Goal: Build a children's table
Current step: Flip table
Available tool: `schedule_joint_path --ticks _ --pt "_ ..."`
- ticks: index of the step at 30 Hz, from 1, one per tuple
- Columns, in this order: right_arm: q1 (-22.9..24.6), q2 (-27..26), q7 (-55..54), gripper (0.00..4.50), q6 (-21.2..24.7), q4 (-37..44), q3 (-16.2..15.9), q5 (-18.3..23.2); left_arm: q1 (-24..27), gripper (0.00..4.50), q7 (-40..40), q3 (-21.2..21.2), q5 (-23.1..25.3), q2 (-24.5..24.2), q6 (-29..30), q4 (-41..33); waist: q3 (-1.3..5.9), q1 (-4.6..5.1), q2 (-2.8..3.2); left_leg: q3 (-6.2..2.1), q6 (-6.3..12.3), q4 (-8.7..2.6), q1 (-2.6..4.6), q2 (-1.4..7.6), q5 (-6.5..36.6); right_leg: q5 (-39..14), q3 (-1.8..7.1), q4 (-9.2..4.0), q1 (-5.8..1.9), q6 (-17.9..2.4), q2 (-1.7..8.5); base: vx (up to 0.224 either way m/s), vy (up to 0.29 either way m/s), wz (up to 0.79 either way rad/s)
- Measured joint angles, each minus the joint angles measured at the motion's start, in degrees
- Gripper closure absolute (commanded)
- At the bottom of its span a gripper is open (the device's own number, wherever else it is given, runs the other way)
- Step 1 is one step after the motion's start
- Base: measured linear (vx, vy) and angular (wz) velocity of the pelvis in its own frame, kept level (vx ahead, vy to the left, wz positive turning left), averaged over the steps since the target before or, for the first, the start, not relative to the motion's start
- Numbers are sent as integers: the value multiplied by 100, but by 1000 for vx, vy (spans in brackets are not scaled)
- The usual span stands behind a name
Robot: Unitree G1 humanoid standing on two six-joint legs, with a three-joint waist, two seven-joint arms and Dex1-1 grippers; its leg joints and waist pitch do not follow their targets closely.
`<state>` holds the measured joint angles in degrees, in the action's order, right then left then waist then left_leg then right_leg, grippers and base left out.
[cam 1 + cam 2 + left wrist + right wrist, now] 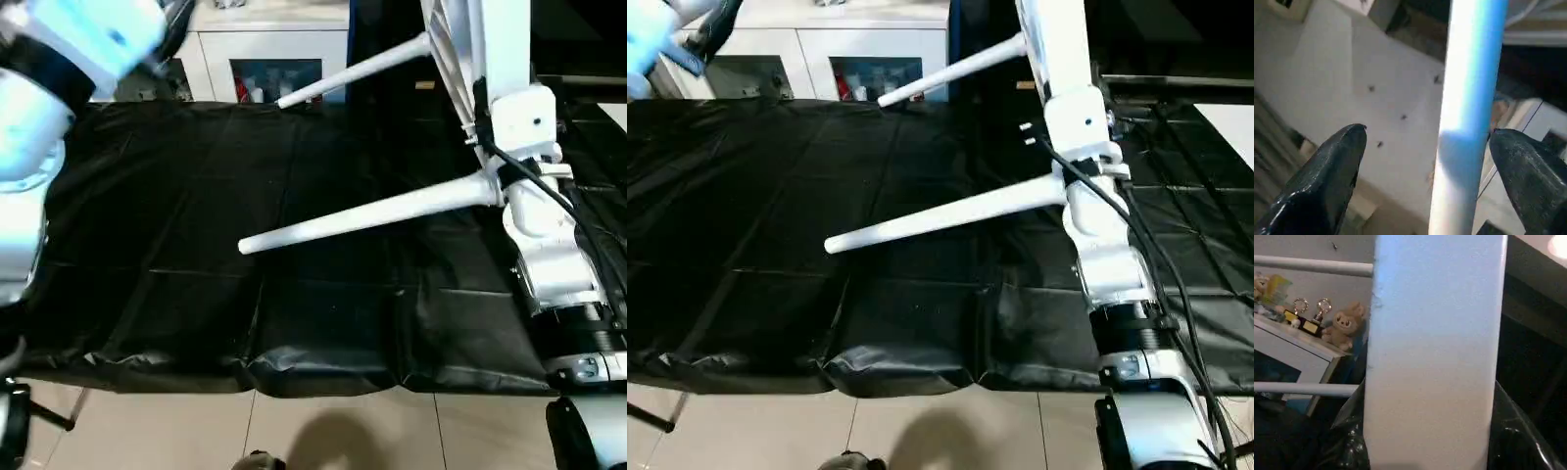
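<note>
Children's table held on edge at the right of the black-sheeted tabletop, two legs fitted.

The children's table (495, 44) is seen standing on its edge above the right side of the tabletop (196, 215), its white top upright and its ribbed underside turned to the left. Two white tapered legs are seated in its sockets and project leftward over the black sheet: the near leg (372, 212) and the far leg (358, 69). The edge of the top is clamped by the right gripper (487, 117), its fingers closed on the panel. The left gripper (1425, 161) is raised clear of the sheet; its fingers (1327, 176) are spread wide, with a white tube (1469, 98) lying between them, close to one fingertip. A white glass-door cabinet (265, 59) is noted behind the tabletop.
</note>
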<state>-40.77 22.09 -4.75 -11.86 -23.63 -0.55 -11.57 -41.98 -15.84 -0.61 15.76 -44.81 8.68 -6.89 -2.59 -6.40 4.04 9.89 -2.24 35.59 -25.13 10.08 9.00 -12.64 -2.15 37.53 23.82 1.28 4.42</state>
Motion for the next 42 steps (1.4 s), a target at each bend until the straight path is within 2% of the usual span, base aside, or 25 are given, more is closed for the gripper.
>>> schedule_joint_path --ticks 8,9,14,15,20,21,23,26,32,39,42 --pt "-130 47 171 284 0 84 -45 -2 -164 0 304 -44 321 -5 -336 932 -14 2 -20 2 45 16 -17 3 -1 -1 2 11 19 -2 1 0 0 0" --pt "-176 60 199 284 0 83 -58 -2 -207 28 316 -45 320 11 -402 1089 -18 -1 -26 2 45 16 -17 3 -1 -1 1 13 19 -2 1 0 0 0" --pt "-276 66 263 285 -7 84 -106 -7 -349 49 305 -45 305 50 -628 1515 -38 -1 -57 3 49 20 -17 4 2 -4 2 16 20 -6 1 0 0 0" --pt "-306 66 274 285 -8 84 -113 -13 -348 73 305 -45 303 78 -670 1559 -41 -3 -62 3 50 21 -18 4 2 -4 1 17 20 -6 1 0 0 0" --pt "-385 72 280 286 -8 74 -117 -53 -325 102 299 -24 233 133 -722 1524 -53 -13 -80 3 50 22 -19 5 2 -4 0 18 20 -8 1 0 0 0" --pt "-424 75 282 287 -8 42 -132 -55 -270 124 291 -10 187 171 -721 1438 -56 -15 -85 3 50 24 -19 5 2 -4 0 20 20 -7 2 0 0 0" --pt "-476 96 283 287 -8 -5 -158 -61 -214 128 304 37 180 253 -701 1353 -61 -14 -93 3 50 29 -19 6 2 -5 0 28 21 -8 3 0 0 0" --pt "-539 99 285 287 -8 -25 -185 -85 -113 166 320 138 181 265 -643 1214 -66 -14 -100 3 50 33 -18 6 1 -9 0 42 25 -14 3 0 0 0" --pt "-723 130 286 289 -126 -169 -217 -204 203 215 423 340 178 329 -507 880 -69 -9 -105 2 49 41 -17 8 1 -8 0 50 24 -14 3 0 0 0" --pt "-1207 321 288 294 -339 -471 -317 -471 624 270 638 605 176 587 -264 541 -67 -21 -103 0 34 54 -12 9 9 -7 -3 60 15 -13 4 0 0 0" --pt "-1557 344 288 298 -514 -791 -452 -666 909 287 868 770 63 909 -289 567 -60 -8 -91 1 35 62 -11 6 9 -1 0 62 12 -14 9 0 0 0"
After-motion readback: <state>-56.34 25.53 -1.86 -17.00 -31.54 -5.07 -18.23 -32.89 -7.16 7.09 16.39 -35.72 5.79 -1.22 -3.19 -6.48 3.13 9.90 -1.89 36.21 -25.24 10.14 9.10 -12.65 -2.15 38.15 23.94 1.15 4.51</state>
